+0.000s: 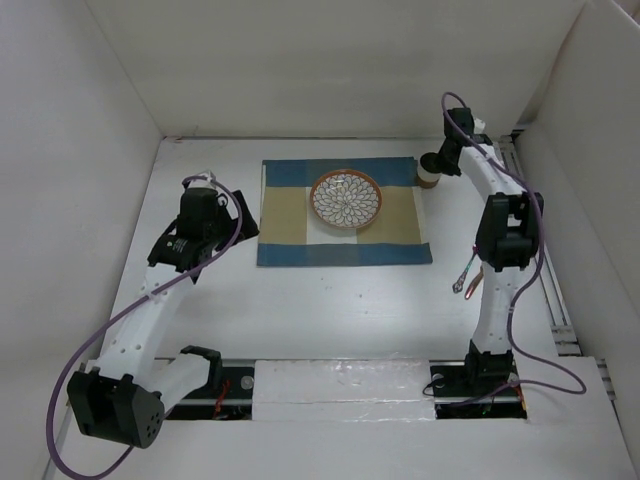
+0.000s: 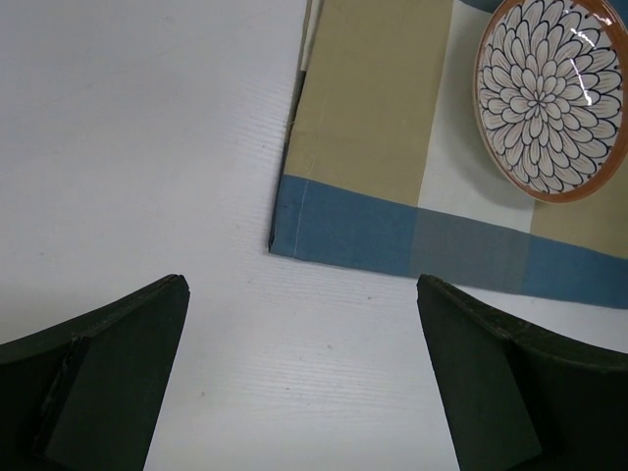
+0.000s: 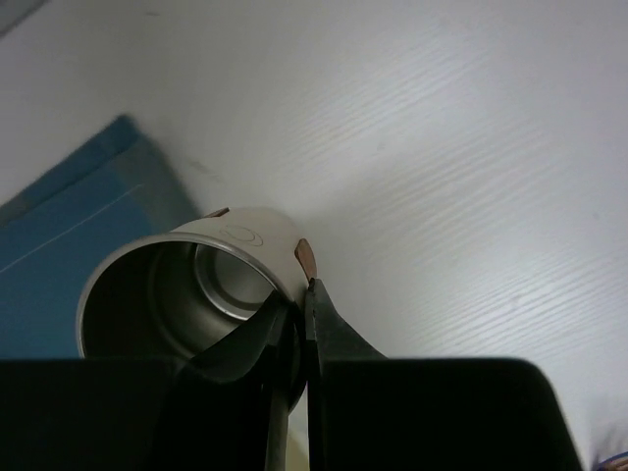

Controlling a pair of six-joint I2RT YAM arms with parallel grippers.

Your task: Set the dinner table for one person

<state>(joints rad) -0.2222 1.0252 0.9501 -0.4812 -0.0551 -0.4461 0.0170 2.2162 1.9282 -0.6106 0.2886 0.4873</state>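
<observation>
Dinner table (image 1: 330,310), white and walled on three sides, appears partway laid for one. At the left, the left gripper (image 2: 304,392) hangs over bare tabletop just off the near left corner of the placemat (image 1: 345,245), its jaws spread wide and holding nothing. At centre, the blue-and-tan placemat lies flat with a flower-patterned plate (image 1: 346,199) on its far half. To the right, beside the mat's far right corner, the right gripper (image 3: 299,294) pinches the wall of a metal cup (image 3: 177,285), one finger inside the rim and one outside; whether the base already rests on the table cannot be told from here. Further right, near the right arm, two small utensil-like objects lie side by side on the table, too small to name. The step in hand looks to be placing the cup. It should come down upright until the base sits flat and clear of the cloth's edge. The jaws should then open gently and lift straight up, so the inner finger does not drag the rim and tip it
</observation>
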